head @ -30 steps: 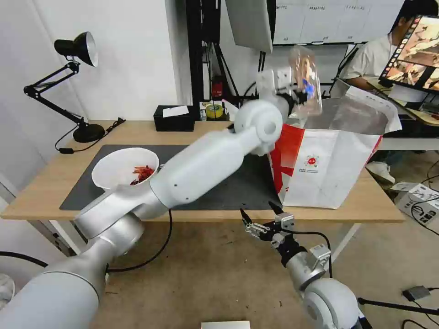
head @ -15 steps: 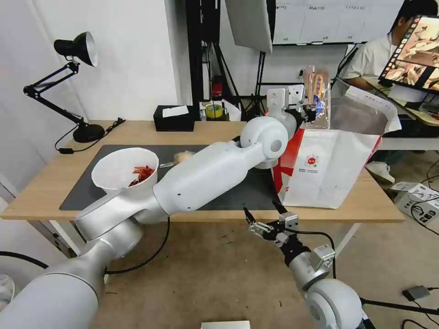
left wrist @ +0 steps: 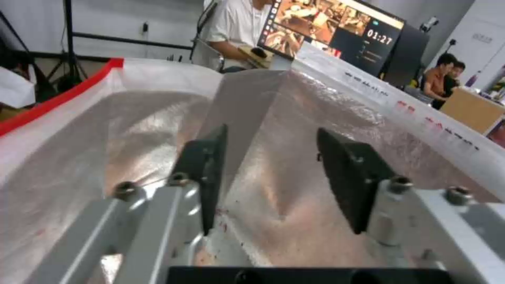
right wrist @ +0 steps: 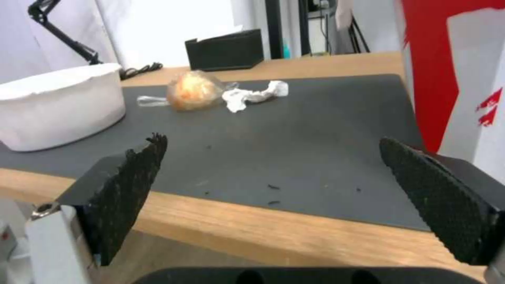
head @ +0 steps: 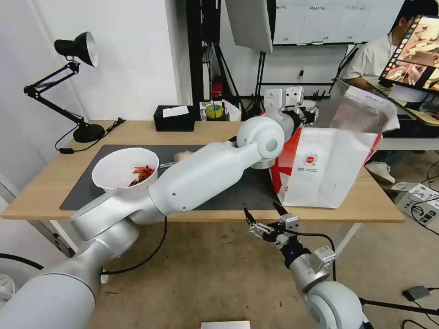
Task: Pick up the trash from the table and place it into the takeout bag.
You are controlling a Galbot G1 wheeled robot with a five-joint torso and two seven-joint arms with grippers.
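Silver foil lining surrounds the left gripper (left wrist: 271, 177), whose fingers are spread and empty at the mouth of the takeout bag (head: 329, 160). On the table (head: 45, 183), the white bowl (head: 121, 171), bagged bun (right wrist: 192, 90) and crumpled tissue (right wrist: 252, 94) lie on the mat. The right gripper (head: 263, 217) hangs open in front of the table edge.

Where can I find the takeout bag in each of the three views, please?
Head view: the takeout bag stands on the right part of the table, at the end of the mat.
Left wrist view: its silver foil inside lies beyond the open left claw.
Right wrist view: its red-and-white wall rises at the mat's end, opposite the bowl.
Shared landmark: the bag's red band.
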